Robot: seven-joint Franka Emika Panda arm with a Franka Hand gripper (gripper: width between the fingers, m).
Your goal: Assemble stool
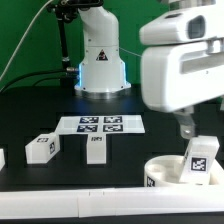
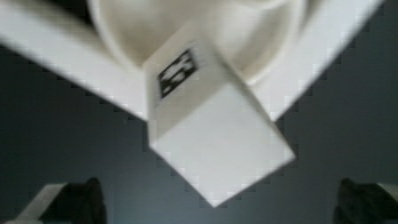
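The round white seat point(image 1: 163, 173) lies at the exterior view's lower right. One white leg point(image 1: 200, 160) with a black-and-white tag stands upright on it. My gripper point(image 1: 186, 128) hangs just above that leg, apart from it. In the wrist view the leg point(image 2: 222, 140) points toward the camera with its tag up, and the seat point(image 2: 178, 25) lies behind it. My dark fingers point(image 2: 71, 203) stand wide apart at both sides of the gripper point(image 2: 222, 207), open and empty. Two more tagged legs point(image 1: 42, 148) point(image 1: 96, 149) lie loose on the dark table.
The marker board point(image 1: 100, 124) lies in the middle, in front of the robot base point(image 1: 100, 60). Another white piece point(image 1: 2, 157) shows at the left edge. Low white wall pieces point(image 2: 329, 60) form a corner around the seat.
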